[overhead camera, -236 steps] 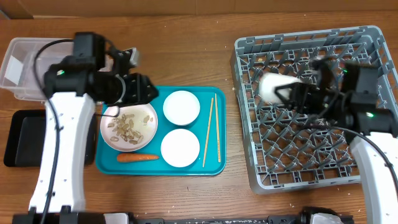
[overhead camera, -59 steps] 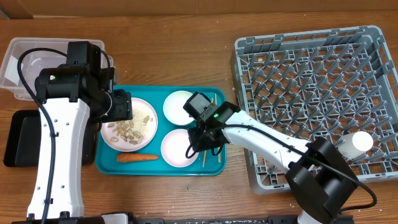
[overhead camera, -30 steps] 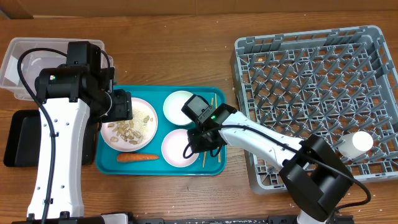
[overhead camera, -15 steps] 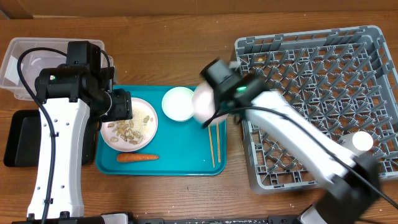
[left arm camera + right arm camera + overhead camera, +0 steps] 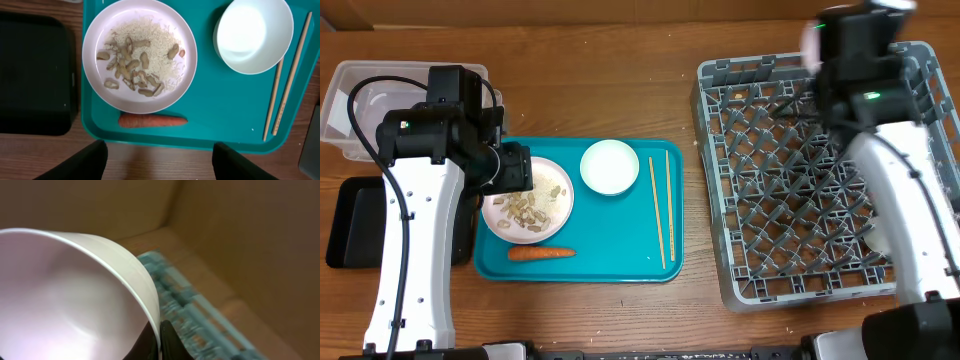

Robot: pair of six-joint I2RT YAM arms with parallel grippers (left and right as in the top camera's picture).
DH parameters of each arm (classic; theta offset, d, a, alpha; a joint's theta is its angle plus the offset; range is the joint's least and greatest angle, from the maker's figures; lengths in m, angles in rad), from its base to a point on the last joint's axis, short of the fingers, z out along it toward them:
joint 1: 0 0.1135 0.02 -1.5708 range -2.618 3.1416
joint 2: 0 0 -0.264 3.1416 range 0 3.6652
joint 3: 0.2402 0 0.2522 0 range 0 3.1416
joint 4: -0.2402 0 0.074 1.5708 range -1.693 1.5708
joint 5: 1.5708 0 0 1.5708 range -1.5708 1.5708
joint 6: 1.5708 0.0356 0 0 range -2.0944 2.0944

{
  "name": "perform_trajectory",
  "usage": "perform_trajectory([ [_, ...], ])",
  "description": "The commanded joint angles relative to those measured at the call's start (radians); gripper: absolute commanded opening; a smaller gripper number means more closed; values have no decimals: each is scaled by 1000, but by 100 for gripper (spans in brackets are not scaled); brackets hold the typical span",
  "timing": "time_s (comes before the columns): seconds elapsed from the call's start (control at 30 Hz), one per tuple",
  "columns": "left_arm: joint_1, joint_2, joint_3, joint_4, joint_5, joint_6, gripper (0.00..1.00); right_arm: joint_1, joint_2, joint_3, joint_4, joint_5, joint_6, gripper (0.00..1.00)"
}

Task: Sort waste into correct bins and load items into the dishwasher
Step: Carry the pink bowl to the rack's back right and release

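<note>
Overhead: pinkish bowl [image 5: 809, 38], blurred, rides at the right arm's end, well right of and beyond the teal tray [image 5: 620, 232]. Left wrist: I find the left gripper [image 5: 159, 161] released and empty above the tray's near edge, with the plate [image 5: 145, 104] on the tray just beyond. Right wrist: the right gripper [image 5: 160, 341] is clenched on the bowl's rim.

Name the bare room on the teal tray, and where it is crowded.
Bare: on the teal tray, below the white bowl, between carrot and chopsticks. Crowded: its left side, where plate, scraps and carrot sit.
</note>
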Motion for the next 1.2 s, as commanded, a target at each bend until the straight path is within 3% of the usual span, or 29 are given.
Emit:
perform_trajectory([
  [0.0,0,0,10,8,-10,-16,69,-124,42,5,71,187,-51,4],
  [0.33,0,0,10,22,-10,-33,69,-293,307,5,222,386,-159,4],
  [0.67,0,0,10,23,-10,-41,69,-273,447,4,211,385,-155,4],
  [0.93,0,0,10,25,-10,-40,69,-195,453,4,58,256,-99,4],
  [1.03,0,0,10,24,-10,-40,69,-175,453,4,-9,234,-40,8],
  [1.17,0,0,10,24,-10,-40,69,-154,453,4,-108,180,-8,27],
])
